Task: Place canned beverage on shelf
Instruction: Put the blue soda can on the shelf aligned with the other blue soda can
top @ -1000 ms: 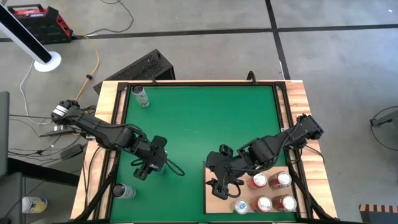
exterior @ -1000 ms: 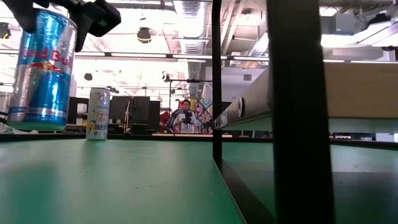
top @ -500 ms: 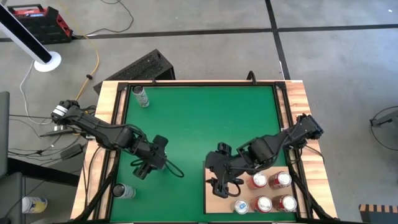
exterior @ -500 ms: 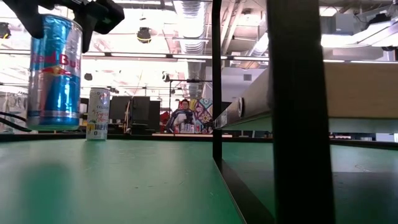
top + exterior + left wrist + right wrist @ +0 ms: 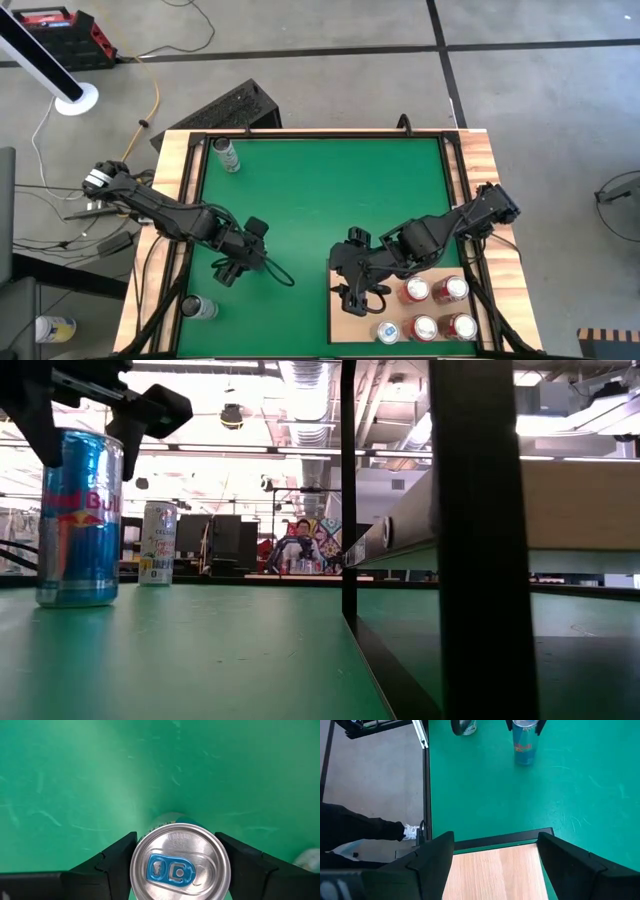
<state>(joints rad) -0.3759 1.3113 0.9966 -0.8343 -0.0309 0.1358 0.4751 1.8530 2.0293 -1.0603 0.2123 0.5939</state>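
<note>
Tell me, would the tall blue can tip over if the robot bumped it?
Probably yes. The blue can is tall and narrow and stands upright on the green mat, so a sideways bump near its top could topple it. Its smooth round body would likely roll afterwards. The left gripper brackets its top.

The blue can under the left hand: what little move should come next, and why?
Probably the left hand should open and let go. The blue can looks to stand upright on the green mat, gripped at its top, well away from the shelf. The right hand hovers open over the shelf's edge, facing the can, so it seems placed to fetch it.
</note>
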